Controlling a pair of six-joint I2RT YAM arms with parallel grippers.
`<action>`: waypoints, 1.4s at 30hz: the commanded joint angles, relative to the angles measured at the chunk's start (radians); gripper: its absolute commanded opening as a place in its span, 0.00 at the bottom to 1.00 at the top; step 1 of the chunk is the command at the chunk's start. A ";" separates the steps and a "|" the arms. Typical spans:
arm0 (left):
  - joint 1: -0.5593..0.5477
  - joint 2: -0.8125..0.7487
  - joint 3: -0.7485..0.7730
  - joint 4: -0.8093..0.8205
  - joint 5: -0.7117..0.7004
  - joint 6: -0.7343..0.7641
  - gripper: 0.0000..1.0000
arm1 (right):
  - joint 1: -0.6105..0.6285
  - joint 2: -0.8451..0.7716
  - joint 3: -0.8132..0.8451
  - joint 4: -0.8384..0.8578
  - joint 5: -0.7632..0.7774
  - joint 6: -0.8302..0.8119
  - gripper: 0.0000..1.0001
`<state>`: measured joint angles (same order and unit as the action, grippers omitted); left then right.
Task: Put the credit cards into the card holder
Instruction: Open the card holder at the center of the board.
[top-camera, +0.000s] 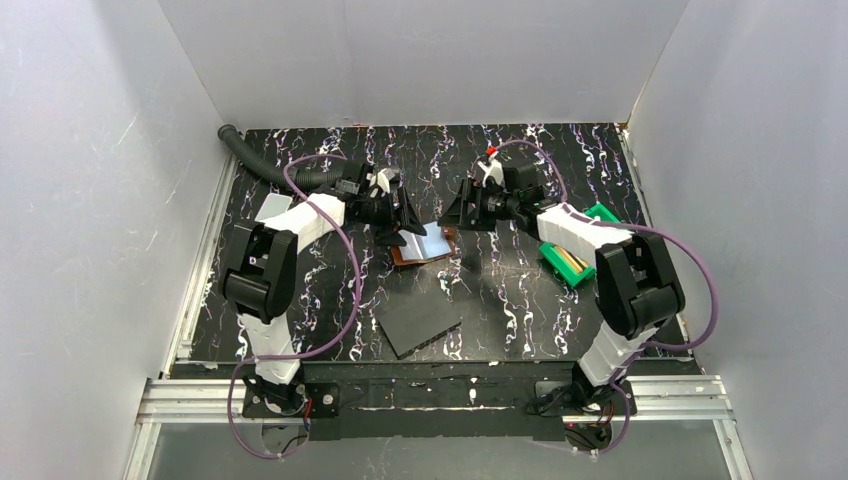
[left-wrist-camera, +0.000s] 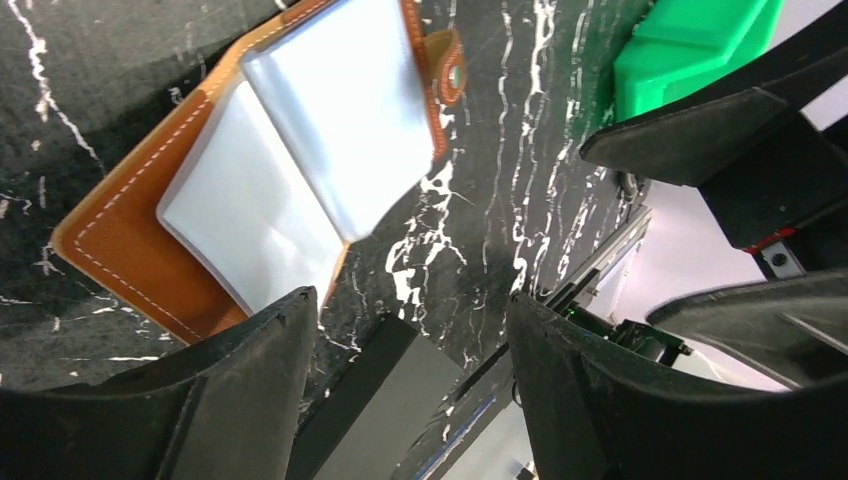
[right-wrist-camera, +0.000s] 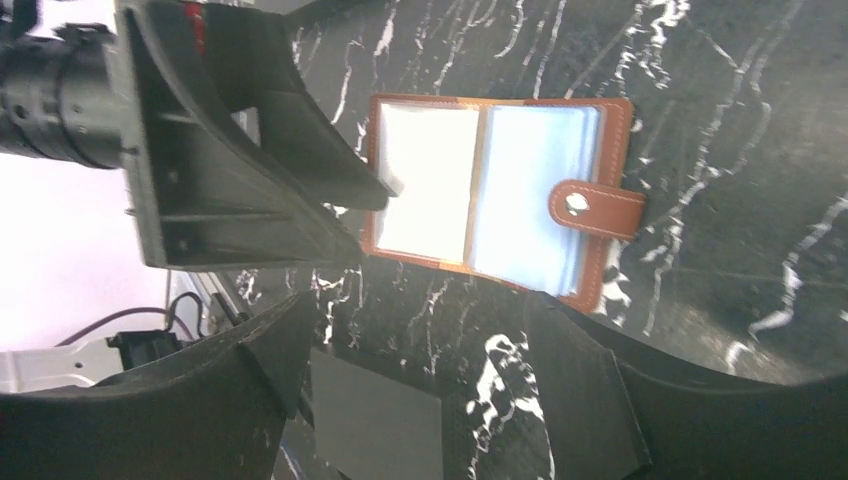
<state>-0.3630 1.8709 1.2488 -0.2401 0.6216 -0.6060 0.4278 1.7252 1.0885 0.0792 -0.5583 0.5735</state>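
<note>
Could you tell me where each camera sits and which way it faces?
Top external: above, behind the arms, looking down at the table; both arms, left gripper, right gripper show.
Left wrist: on the left arm, looking down past its fingers at the open card holder; right gripper shows.
Right wrist: on the right arm, looking down at the card holder; its fingers and left gripper show.
Both wrist views share the dark slab.

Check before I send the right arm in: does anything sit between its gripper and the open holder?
Nothing visible: only table between right gripper and holder. The left gripper is at the holder's far edge.
</note>
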 joint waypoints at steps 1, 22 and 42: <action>0.001 -0.077 0.037 -0.027 0.063 0.005 0.69 | -0.045 -0.065 0.030 -0.165 0.075 -0.110 0.86; 0.002 -0.017 -0.019 -0.072 -0.105 0.069 0.51 | 0.103 0.111 0.056 0.168 -0.012 0.059 0.48; 0.002 0.085 -0.114 -0.120 -0.317 0.070 0.18 | 0.012 0.354 -0.084 0.377 -0.062 0.090 0.22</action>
<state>-0.3595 1.9232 1.1763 -0.2893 0.4431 -0.5652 0.4564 2.0926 0.9924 0.5964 -0.7219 0.7551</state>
